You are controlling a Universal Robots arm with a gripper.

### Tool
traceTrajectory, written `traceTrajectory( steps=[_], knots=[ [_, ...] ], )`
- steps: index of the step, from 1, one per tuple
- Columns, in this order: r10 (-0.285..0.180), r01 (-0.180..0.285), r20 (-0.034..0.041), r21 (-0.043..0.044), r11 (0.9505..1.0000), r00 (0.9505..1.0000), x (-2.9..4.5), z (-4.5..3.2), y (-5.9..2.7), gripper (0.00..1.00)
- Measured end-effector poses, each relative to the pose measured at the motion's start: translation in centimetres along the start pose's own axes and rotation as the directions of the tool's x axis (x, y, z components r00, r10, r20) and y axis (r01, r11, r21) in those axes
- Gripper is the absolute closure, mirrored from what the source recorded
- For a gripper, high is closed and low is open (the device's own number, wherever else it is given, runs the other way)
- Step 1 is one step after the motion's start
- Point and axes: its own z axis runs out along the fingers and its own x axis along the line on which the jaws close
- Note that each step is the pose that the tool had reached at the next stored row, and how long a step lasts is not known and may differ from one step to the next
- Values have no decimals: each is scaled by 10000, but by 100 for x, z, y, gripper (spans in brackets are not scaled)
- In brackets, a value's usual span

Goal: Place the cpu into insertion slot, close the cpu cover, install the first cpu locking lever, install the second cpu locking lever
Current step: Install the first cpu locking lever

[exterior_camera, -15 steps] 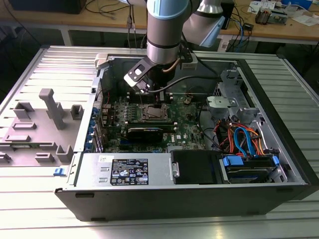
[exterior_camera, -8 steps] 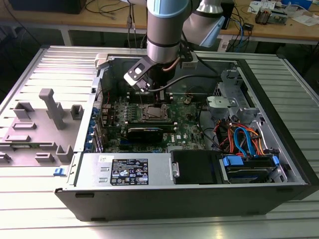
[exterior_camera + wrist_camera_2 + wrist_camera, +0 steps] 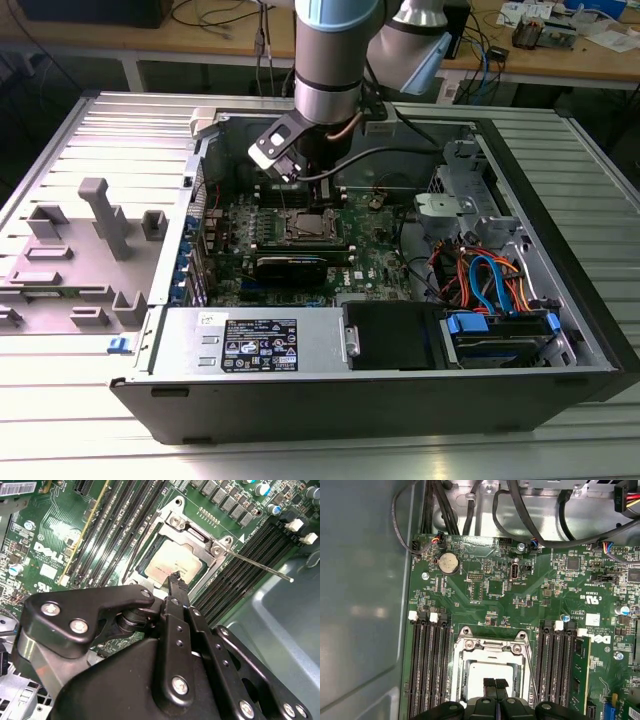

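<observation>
The cpu (image 3: pixel 172 565) sits flat in the insertion slot (image 3: pixel 145 542) at mid-board, with memory slots (image 3: pixel 427 670) on either side. The cpu cover (image 3: pixel 200 537) appears lowered around it, and a locking lever (image 3: pixel 260 567) juts free. Your gripper (image 3: pixel 495 683), fingers pressed together and empty, hovers just above the chip. Treat the chip as light, stiff and probably fragile underneath; take it by opposite edges only.

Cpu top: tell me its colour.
The cpu top is a dull pale grey metal; it shows best in the second wrist view.
</observation>
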Motion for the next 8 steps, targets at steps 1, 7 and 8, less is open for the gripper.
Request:
traceTrajectory(
  steps=[1, 7, 8],
  knots=[
    [-1, 1, 1, 0, 10000, 10000, 0, -6, 0, 89],
    [0, 0, 0, 0, 10000, 10000, 2, -49, 0, 89],
    [0, 0, 0, 0, 10000, 10000, 2, -53, 0, 89]
  ],
)
